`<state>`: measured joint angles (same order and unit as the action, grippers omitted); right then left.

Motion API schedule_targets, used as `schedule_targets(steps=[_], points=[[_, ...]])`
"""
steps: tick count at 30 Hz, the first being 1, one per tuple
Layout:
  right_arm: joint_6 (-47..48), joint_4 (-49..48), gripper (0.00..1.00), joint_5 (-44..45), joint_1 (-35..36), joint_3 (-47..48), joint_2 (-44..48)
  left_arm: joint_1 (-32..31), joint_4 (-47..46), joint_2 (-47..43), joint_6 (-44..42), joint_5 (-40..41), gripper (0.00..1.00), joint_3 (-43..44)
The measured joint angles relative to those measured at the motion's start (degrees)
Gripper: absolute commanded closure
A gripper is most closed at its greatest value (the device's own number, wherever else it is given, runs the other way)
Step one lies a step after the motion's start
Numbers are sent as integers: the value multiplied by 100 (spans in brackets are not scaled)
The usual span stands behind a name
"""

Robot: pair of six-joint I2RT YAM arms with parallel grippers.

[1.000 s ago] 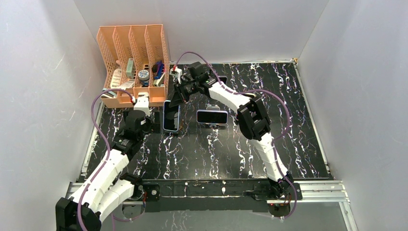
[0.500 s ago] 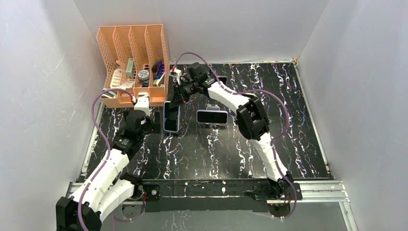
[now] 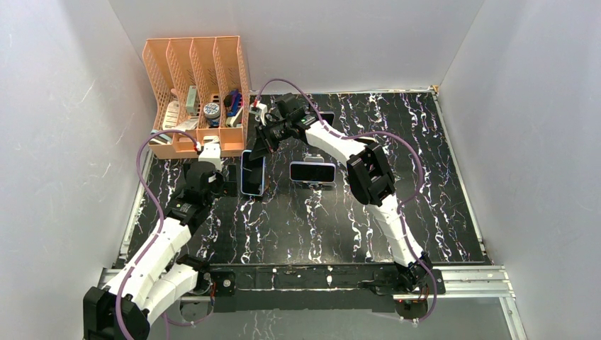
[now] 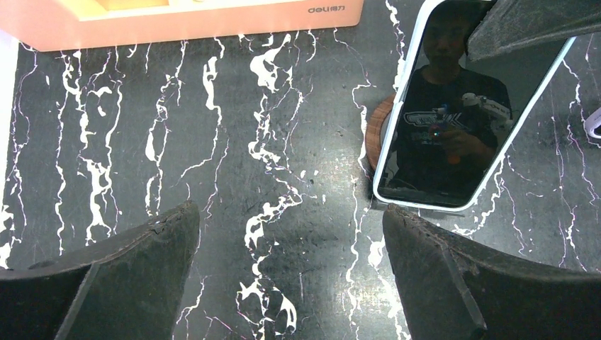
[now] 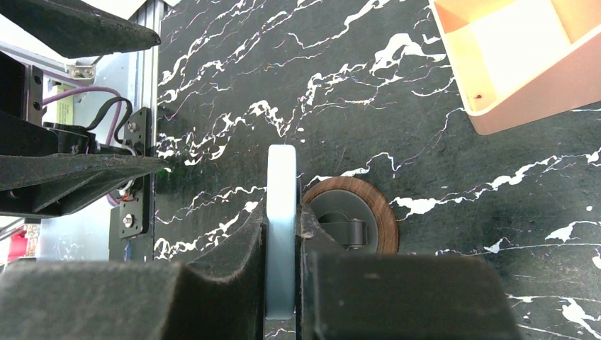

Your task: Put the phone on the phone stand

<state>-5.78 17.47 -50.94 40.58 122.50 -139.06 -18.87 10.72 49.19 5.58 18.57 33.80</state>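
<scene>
Nearly upright — pale-blue phone [image 4: 445,117], dark mirror-like screen — in right hand [image 5: 282,221].

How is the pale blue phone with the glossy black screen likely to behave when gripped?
Probably stiff: the pale blue phone looks straight in the right claw. Its mirror-like screen seems slippery and likely fragile. Thin and held on end, it may tip if released.

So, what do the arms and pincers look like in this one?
The left arm and right arm have white shells, black joints and a looping purple cable each. The left pincer and right pincer have dark, matte, wedge-shaped fingers.
</scene>
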Motion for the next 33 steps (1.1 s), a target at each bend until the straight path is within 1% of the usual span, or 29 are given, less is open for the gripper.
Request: schedule_targets(steps=[1, 2, 11, 14, 17, 20, 25, 30, 33], points=[[0, 2, 72, -2, 0, 0, -2, 0, 0, 4, 0, 0, 2, 0], [2, 4, 68, -4, 0, 2, -2, 0, 2, 11, 0, 0, 2, 0], [149, 105, 43, 0, 0, 120, -20, 2, 0, 35, 0, -35, 2, 0], [175, 133, 29, -9, 0, 192, -20, 0, 0, 68, 0, -42, 2, 0], [190, 170, 17, -22, -7, 197, -20, 2, 0, 114, 0, -55, 2, 0], [203, 177, 12, -2, -24, 192, -20, 2, 0, 129, 0, -70, 2, 0], [227, 87, 10, 315, -144, -98, 70, 2, -7, 129, 0, -114, 2, 0], [280, 24, 10, 793, -306, -713, 398, 0, -31, 166, 0, -140, 1, 0], [291, -105, 10, 1010, -345, -1246, 811, 0, -35, 216, 0, -160, 2, 0]])
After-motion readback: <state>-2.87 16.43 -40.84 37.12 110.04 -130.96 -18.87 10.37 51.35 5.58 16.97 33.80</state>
